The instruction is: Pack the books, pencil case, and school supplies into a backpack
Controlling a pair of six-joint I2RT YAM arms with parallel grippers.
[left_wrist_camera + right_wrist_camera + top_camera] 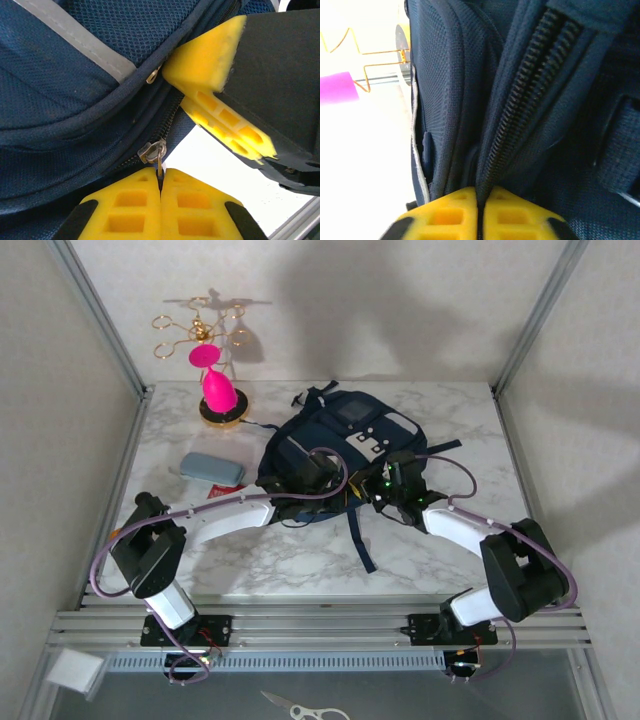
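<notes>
My left gripper: pinching zip pull.
My right gripper: clamping backpack seam.
Zip: runs straight ahead of right gripper.

A: Backpack sits mid-table, with the pencil case to its left, apart!
B: Stand far left, behind the case. At the backpack's near side, the left gripper pinches the zipper pull, and the right gripper beside it nips the fabric.

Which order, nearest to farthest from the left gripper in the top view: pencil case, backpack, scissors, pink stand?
1. backpack, right at the left gripper, touching it.
2. pencil case, on its left.
3. pink stand, back left.
4. scissors, at the bottom of the view.
</notes>
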